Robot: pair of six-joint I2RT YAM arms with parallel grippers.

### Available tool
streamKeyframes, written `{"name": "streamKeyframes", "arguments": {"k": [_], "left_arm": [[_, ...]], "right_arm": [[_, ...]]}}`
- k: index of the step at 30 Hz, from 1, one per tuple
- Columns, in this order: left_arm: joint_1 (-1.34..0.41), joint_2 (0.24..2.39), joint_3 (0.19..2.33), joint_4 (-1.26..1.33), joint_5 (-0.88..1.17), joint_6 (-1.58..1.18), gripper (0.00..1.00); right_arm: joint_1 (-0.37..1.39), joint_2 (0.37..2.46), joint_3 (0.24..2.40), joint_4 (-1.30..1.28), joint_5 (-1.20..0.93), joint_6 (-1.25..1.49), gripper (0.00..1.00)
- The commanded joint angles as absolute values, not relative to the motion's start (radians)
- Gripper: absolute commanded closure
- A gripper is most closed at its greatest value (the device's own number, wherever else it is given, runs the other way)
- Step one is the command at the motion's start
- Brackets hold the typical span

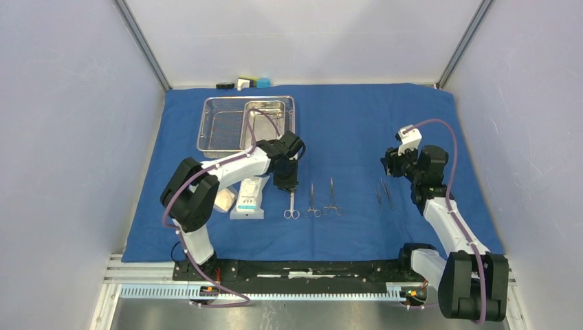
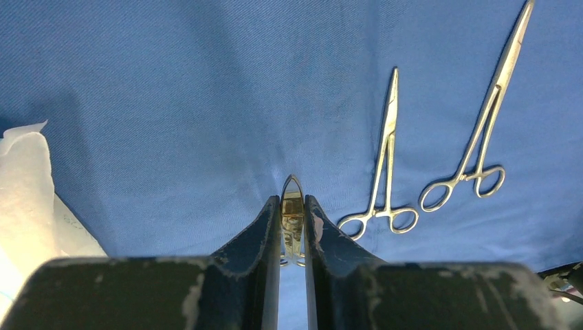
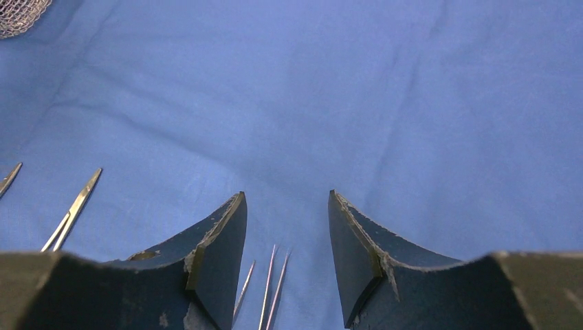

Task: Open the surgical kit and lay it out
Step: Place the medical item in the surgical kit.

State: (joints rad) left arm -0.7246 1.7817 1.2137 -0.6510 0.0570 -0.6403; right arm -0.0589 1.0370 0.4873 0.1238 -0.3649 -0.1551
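Observation:
The blue cloth [image 1: 357,124] lies spread flat. The wire-mesh basket [image 1: 221,125] stands at the back left with the steel pan [image 1: 267,124] in its right half. My left gripper [image 1: 286,183] is shut on the blade end of a pair of scissors [image 1: 291,207], low over the cloth. In the left wrist view the gripper [image 2: 292,201] pinches the scissors [image 2: 292,206]. Two clamps [image 1: 313,201] [image 1: 332,198] lie to its right. My right gripper [image 1: 390,163] is open and empty above slim instruments [image 1: 383,192], whose tips show in the right wrist view [image 3: 268,289].
White packets [image 1: 249,198] [image 1: 225,199] lie on the cloth left of the scissors, under the left arm. Small black, white and blue blocks [image 1: 244,84] sit behind the cloth at the back wall. Grey walls close both sides.

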Motion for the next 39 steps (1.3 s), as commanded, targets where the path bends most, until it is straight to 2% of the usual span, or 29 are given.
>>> {"name": "streamKeyframes", "arguments": {"k": [1, 35, 39], "left_arm": [[-0.73, 1.8, 1.271, -0.656, 0.044, -0.683, 0.95], [-0.729, 1.874, 1.288, -0.653, 0.024, -0.681, 0.86], [-0.729, 1.881, 1.298, -0.654, 0.022, -0.684, 0.83]], "right_arm": [[-0.076, 1.003, 0.469, 0.175, -0.404, -0.161, 0.46], [-0.178, 1.036, 0.458, 0.173, -0.532, -0.105, 0.47], [-0.182, 1.04, 0.459, 0.173, -0.54, -0.102, 0.47]]}}
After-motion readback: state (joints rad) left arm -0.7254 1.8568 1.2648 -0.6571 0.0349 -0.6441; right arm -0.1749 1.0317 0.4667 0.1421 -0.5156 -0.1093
